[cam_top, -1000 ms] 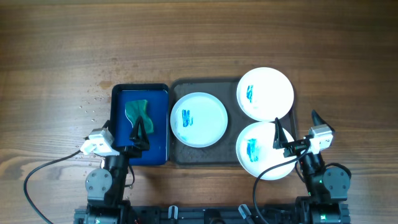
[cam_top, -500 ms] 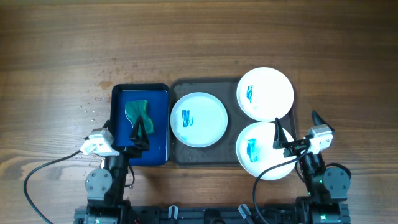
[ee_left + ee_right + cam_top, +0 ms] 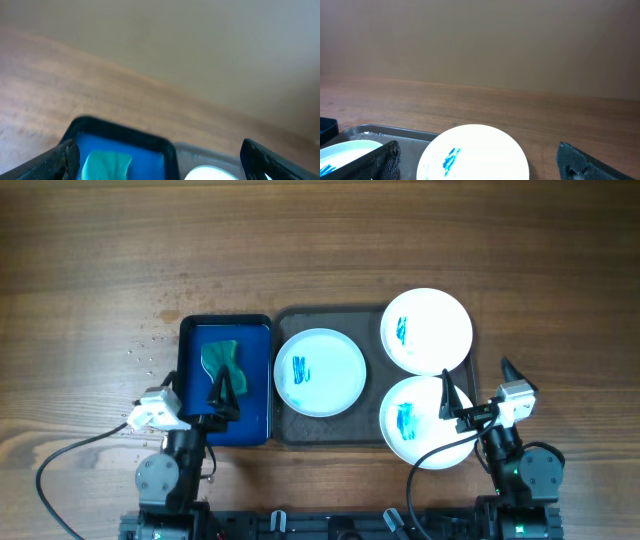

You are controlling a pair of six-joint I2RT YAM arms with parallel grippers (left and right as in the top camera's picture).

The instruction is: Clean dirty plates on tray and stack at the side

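Note:
Three white plates with blue smears lie on the dark tray (image 3: 300,432): one at the left (image 3: 320,372), one back right (image 3: 427,330) and one front right (image 3: 420,425). My left gripper (image 3: 197,388) hovers open over the near end of a blue tray, with nothing between its fingers. My right gripper (image 3: 475,385) stands open above the right edge of the front right plate, also holding nothing. The right wrist view shows a smeared plate (image 3: 475,150) ahead between the open fingers (image 3: 380,160) and the tray's rim (image 3: 395,134). The left wrist view catches a plate's edge (image 3: 210,174).
A bright blue tray (image 3: 190,380) sits left of the dark tray, touching it, with a crumpled green cloth (image 3: 222,365) inside. The left wrist view shows the same blue tray (image 3: 120,142) and cloth (image 3: 107,165). Small droplets speckle the wooden table (image 3: 150,340) to the left.

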